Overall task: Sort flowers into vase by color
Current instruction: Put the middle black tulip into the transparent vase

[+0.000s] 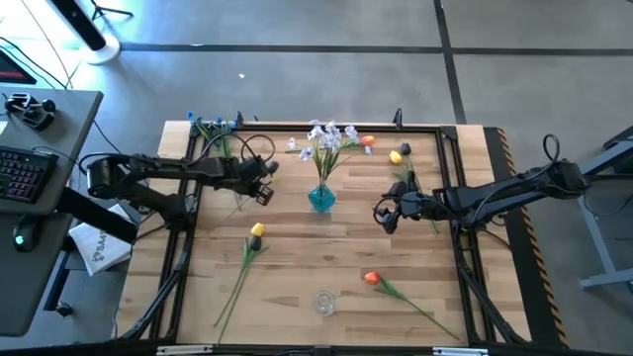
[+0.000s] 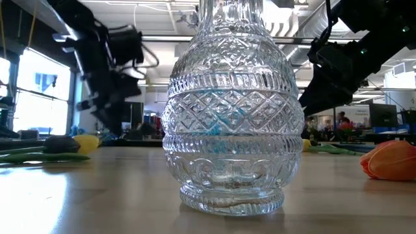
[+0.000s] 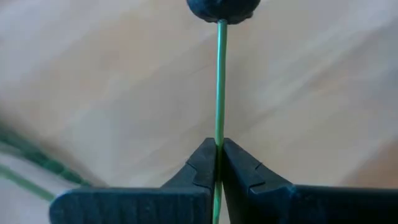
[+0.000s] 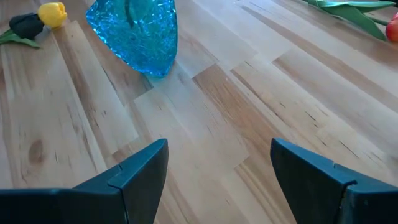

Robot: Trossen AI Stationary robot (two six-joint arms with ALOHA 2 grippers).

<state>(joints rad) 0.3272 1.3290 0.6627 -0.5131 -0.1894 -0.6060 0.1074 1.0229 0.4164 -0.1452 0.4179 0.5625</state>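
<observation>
The wooden table (image 1: 297,267) stretched between the two dark arms, and near its middle stood a blue vase (image 1: 321,198) already holding a spray of white and pale blue blossoms (image 1: 329,138). A clear cut-glass vase (image 2: 232,110) sat empty at the near edge, filling the low view and hiding most of what lay behind it. The right hand (image 4: 219,163) hovered over bare boards just right of the blue vase, its fingers spread wide with nothing between them. The left hand (image 3: 217,163) was pinched tight on a thin green stem (image 3: 219,87); the dark bud (image 3: 222,7) at its top was cut off by the frame. Loose on the table lay a yellow tulip (image 1: 257,230), an orange tulip (image 1: 372,279), and blue sprays (image 1: 213,125) at the far left corner.
</observation>
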